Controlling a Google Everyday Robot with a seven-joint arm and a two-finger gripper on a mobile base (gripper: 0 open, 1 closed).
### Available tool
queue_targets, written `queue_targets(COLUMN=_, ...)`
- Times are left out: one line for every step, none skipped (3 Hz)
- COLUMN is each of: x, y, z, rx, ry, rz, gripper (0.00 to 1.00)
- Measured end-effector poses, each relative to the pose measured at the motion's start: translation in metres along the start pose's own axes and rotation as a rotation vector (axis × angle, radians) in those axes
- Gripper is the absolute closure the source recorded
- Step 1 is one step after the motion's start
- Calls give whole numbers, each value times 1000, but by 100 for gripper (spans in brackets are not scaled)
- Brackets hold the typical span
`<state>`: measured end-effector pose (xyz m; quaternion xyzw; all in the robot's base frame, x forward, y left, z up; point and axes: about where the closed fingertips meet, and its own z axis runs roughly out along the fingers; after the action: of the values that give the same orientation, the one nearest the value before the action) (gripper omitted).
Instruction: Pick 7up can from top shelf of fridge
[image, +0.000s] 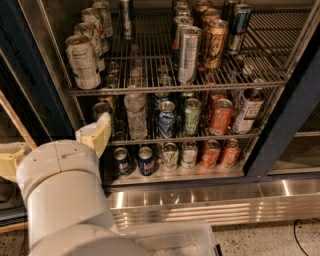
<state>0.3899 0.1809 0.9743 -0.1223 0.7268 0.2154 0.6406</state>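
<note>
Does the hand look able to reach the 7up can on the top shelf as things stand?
Probably yes. The 7up can stands at the front left of the top shelf with nothing before it. The open hand is lower, beside the middle shelf, so it must rise first.
</note>
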Motion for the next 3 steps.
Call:
queue_targets(x=-5, y=-19, z=2, rx=56, ry=-48, rz=25, gripper=0)
queue_targets(x=-6, y=-42, z=7, rx=116, ry=-94, rz=53, gripper=0)
queue_targets(x=-2, y=-58, z=11, rx=153, ry=-111, rz=84, gripper=0)
